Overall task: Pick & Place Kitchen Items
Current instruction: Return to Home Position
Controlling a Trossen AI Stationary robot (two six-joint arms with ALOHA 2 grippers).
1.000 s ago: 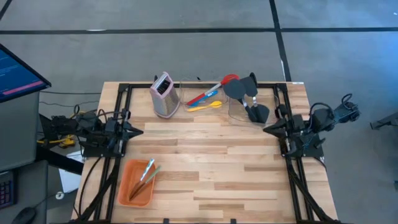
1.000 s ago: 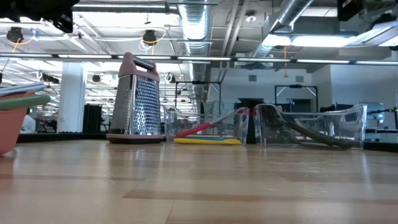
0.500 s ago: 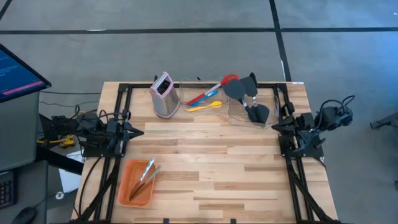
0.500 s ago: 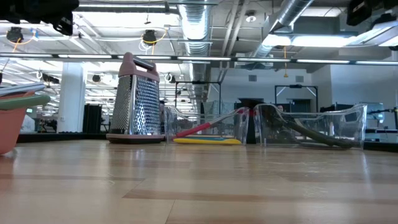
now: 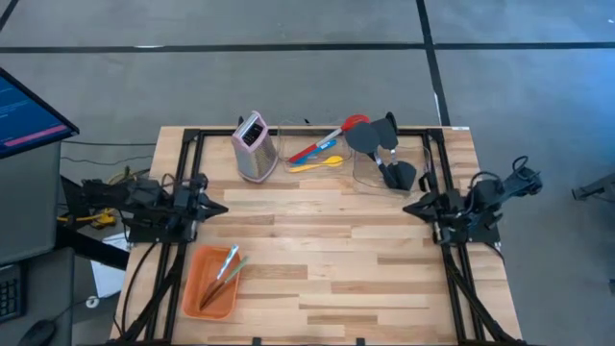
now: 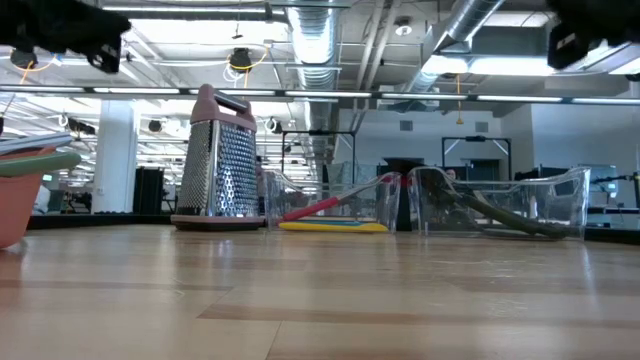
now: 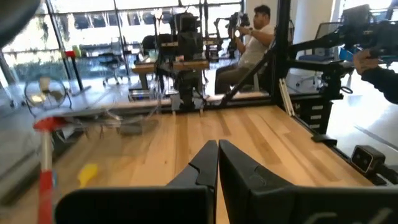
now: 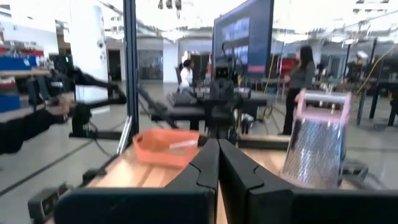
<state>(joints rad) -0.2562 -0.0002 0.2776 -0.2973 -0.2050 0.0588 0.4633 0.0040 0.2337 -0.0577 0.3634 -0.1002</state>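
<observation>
A red long-handled spoon [image 5: 327, 137] and a yellow spoon [image 5: 319, 163] lie in a clear bin [image 5: 288, 154] at the table's far side; the red spoon's bowl sticks out over the bin's far rim. Black spatulas [image 5: 380, 139] rest in a second clear bin [image 5: 360, 173] to its right, their blades over its rim. Thin tools [image 5: 227, 266] lie in the orange tray [image 5: 200, 288] near the left front. My left gripper [image 5: 223, 205] hangs shut at the table's left side, pointing level toward the right. My right gripper [image 5: 405, 206] hangs shut at the right side, pointing left. Neither holds anything.
A metal box grater [image 5: 254, 146] with a pink top stands upright left of the bins. Black frame rails [image 5: 183, 240] run along both table sides under the arms. Bare wood lies between the two grippers. People and other rigs show in the room beyond.
My right gripper has sunk lower above the table's right side, staying shut. The utensils, bins and tray have not moved.
</observation>
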